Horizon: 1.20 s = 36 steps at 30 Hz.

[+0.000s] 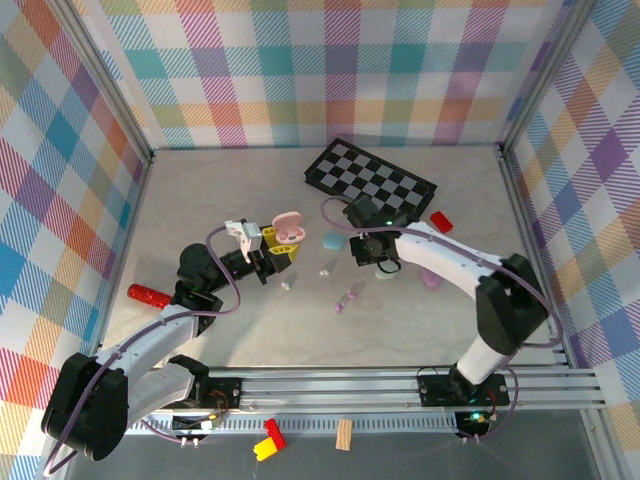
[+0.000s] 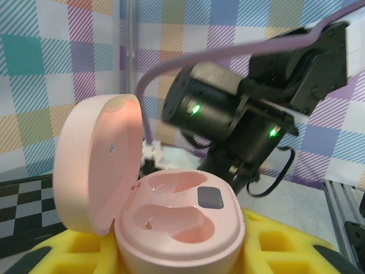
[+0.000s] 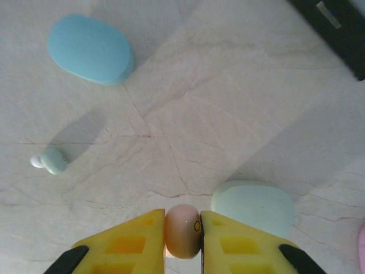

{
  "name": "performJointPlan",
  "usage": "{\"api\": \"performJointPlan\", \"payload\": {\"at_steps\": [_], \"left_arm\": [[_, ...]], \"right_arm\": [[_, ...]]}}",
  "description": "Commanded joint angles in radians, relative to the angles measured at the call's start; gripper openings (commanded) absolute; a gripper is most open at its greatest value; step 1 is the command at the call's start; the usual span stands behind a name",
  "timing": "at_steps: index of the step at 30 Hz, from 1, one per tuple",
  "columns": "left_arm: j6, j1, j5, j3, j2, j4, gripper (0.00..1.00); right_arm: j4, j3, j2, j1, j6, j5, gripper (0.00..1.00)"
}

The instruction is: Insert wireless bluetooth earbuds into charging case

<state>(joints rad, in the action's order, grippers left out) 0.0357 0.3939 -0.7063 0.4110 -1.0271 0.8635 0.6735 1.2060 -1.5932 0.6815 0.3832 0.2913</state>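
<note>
**Status: Both Claws Loaded, Case Lid Raised**

1. Left claw [image 1: 268,250]: closed on the pink charging case [image 2: 179,228], which it grips by the base between the yellow pads [image 2: 63,257]. The case sits upright with its lid [image 2: 97,165] hinged open to the left in the wrist view. Two moulded wells in the base are exposed, with a dark square insert beside them. In the top view the case is held left of centre above the counter [image 1: 230,330].

2. Right claw [image 3: 182,220]: closed on the pink earbud [image 3: 183,234], which is pinched between the two yellow fingertips and held above the counter. In the top view this claw [image 1: 385,265] is right of centre, well apart from the pink charging case.

3. Items on the counter near the right claw:
   - mint case [image 3: 254,208], just beside the right fingertip;
   - blue case [image 3: 91,48], lid shut, further off;
   - pale earbud [image 3: 51,161], lying loose below the blue case in the wrist view;
   - purple earbud [image 1: 347,298], lying loose between the two arms.

4. The checkered board [image 1: 370,180] lies at the far side of the counter.
</note>
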Motion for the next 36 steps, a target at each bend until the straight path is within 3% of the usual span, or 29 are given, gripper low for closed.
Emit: {"api": "performJointPlan", "payload": {"at_steps": [1, 6, 13, 23, 36], "left_arm": [[-0.016, -0.009, -0.010, -0.006, 0.005, -0.001, 0.33], [-0.032, -0.006, -0.013, 0.005, -0.037, -0.003, 0.33], [-0.048, 0.016, -0.032, 0.019, -0.093, 0.026, 0.33], [-0.070, 0.028, -0.092, 0.035, -0.114, 0.023, 0.32], [-0.064, 0.030, -0.140, 0.035, -0.087, 0.012, 0.33]], "right_arm": [[-0.062, -0.028, 0.112, -0.008, -0.016, -0.039, 0.20], [-0.097, -0.030, 0.248, 0.000, -0.079, -0.132, 0.20], [0.013, 0.115, 0.271, 0.132, -0.159, -0.042, 0.21], [0.055, 0.311, 0.174, 0.285, -0.228, -0.041, 0.21], [0.083, 0.388, 0.084, 0.306, -0.249, -0.058, 0.21]]}}
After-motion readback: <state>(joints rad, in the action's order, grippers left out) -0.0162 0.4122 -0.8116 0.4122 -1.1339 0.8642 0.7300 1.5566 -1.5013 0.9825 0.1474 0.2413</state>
